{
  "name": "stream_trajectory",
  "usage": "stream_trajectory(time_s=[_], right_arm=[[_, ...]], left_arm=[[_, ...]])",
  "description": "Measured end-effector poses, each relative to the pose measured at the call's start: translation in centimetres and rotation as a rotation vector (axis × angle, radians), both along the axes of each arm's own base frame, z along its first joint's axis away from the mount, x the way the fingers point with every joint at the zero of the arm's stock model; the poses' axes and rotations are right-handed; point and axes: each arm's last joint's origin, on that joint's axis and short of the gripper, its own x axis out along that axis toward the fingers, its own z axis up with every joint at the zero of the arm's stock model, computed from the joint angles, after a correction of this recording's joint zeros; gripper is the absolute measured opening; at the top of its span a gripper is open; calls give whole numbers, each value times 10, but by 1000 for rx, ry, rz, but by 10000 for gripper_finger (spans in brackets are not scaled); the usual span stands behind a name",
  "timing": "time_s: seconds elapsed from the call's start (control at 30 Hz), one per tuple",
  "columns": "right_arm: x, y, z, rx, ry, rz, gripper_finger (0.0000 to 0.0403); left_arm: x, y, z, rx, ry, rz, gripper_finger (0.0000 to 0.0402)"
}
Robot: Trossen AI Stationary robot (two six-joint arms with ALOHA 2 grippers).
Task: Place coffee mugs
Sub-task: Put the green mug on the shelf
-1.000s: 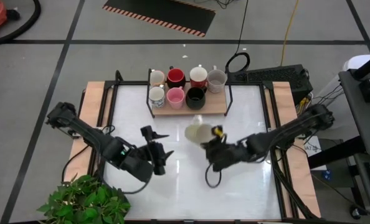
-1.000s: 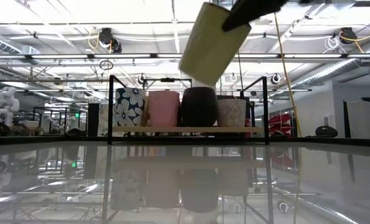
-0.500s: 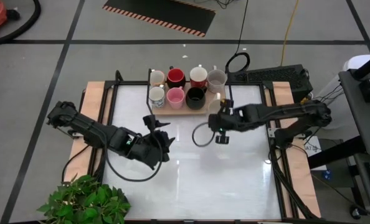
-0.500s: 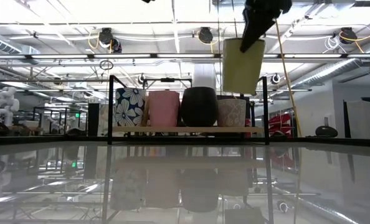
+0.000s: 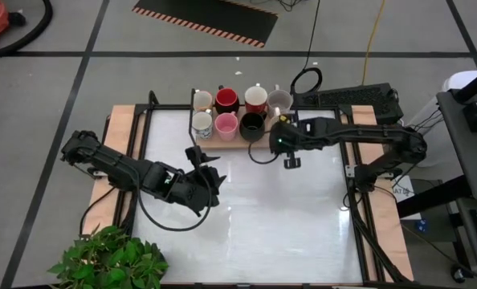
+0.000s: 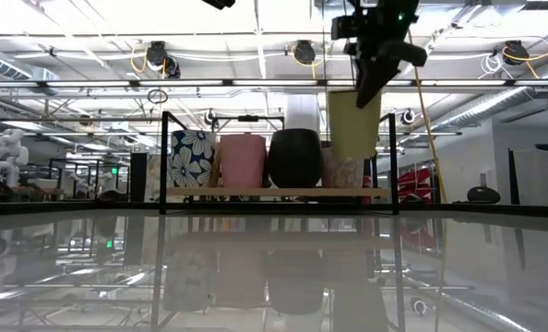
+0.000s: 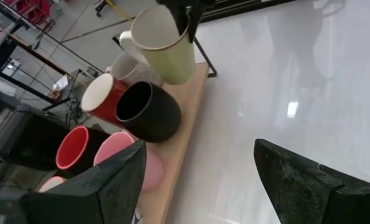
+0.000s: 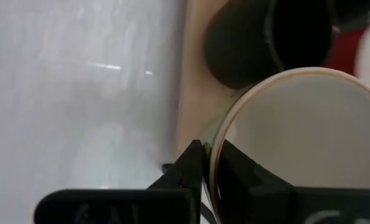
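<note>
A cream mug (image 6: 353, 120) hangs upright from my right gripper (image 6: 370, 85) over the right front spot of a wooden rack (image 5: 237, 144) at the table's far edge. Seven other mugs stand on their bases on the rack. The front row has a flowered white mug (image 6: 192, 158), a pink one (image 6: 244, 160) and a black one (image 6: 294, 159). Cream, red-and-black, reddish and grey (image 5: 279, 101) mugs stand behind. My left gripper (image 7: 203, 180) is open and holds nothing, above the table's middle left (image 5: 204, 174). My right gripper holds the cream mug by its rim (image 8: 217, 163), one finger (image 8: 238, 167) inside the mug and one (image 8: 192, 163) outside the wall. The fingers come from above, pointing down. The mug is lifted clear of the rack board, upright, mouth up, beside the black mug.
The rack has a black wire frame (image 6: 163, 157) with posts at its ends. A green potted plant (image 5: 110, 261) stands at the table's near left corner. The white table top (image 5: 287, 217) lies open between the arms and toward the near edge. Cables and a black box lie beyond the far right corner.
My right gripper has carried the cream mug from above the table's middle toward the far edge, to the rack's right front spot. The mug has turned from tilted to upright. My left gripper has drifted slightly toward the far edge, still open.
</note>
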Motion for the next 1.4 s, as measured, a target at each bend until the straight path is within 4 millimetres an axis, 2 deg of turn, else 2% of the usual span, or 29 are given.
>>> stream_trajectory(time_s=[0.33,0.6,0.9,1.4], right_arm=[[-7,-24,-28,8,67,52,17],[-11,-41,-48,-24,99,180,17],[-9,-50,-49,-57,84,215,25],[-8,-51,-45,-88,52,221,100]], left_arm=[[-1,0,-1,-6,14,-9,301],[-1,0,-1,-6,17,-9,301],[-1,0,-1,-6,17,-9,301],[-1,0,-1,-6,19,-8,301]])
